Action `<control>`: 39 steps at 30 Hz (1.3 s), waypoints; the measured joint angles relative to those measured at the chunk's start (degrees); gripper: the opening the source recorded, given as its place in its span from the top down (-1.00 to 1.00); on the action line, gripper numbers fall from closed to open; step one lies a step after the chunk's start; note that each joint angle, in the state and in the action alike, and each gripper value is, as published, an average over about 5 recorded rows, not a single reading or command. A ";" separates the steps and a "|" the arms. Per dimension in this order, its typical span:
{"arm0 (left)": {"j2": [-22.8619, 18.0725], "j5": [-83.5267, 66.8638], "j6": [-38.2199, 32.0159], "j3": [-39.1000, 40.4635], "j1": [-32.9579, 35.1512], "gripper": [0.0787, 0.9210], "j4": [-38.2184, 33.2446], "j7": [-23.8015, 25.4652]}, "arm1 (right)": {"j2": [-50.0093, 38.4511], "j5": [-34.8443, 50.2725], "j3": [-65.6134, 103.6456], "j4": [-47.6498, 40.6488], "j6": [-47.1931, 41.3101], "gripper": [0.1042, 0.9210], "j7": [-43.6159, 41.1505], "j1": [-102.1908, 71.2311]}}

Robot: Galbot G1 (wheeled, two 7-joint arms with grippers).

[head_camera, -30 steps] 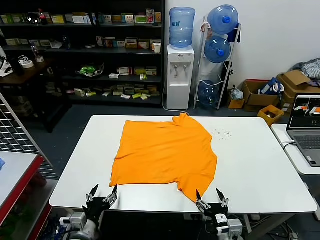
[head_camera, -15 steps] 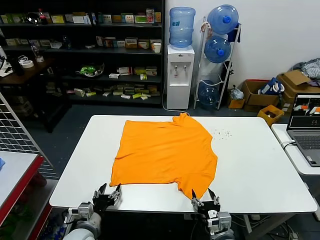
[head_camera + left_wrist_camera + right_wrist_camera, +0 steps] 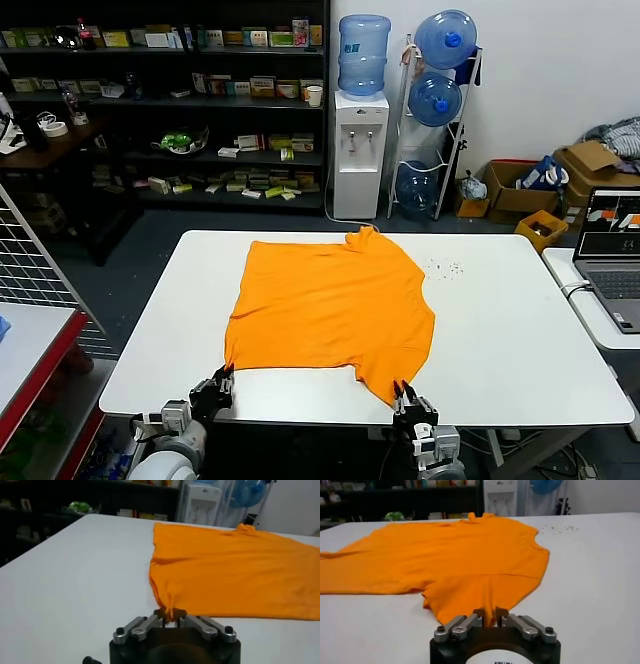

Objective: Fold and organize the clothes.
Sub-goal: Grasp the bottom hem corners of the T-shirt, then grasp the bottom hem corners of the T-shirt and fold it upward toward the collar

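Head view shows you both grippers, left gripper (image 3: 222,376) and right gripper (image 3: 404,394), pinching the T-shirt (image 3: 330,305) near-edge corners

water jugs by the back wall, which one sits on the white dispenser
The upright blue water jug sits on the white dispenser; the other blue jugs lie tilted in the metal rack beside it.

Behind the white table (image 3: 520,340) stand dark stocked shelves (image 3: 200,110), a water dispenser (image 3: 360,150) and cardboard boxes (image 3: 520,190).
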 measured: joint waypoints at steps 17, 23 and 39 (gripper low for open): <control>2.24 -2.79 0.25 -0.39 7.39 0.96 -9.25 -4.00 | -4.62 1.74 1.44 9.32 2.10 0.95 1.68 -9.92; 2.54 -3.31 -0.26 -0.90 12.47 0.96 -14.12 -5.29 | -6.09 1.55 2.45 13.65 4.19 0.95 1.99 -16.49; 4.11 -7.81 -0.50 -1.11 6.94 0.96 -15.60 -5.59 | -5.97 4.69 2.79 13.33 3.42 0.95 4.65 -8.17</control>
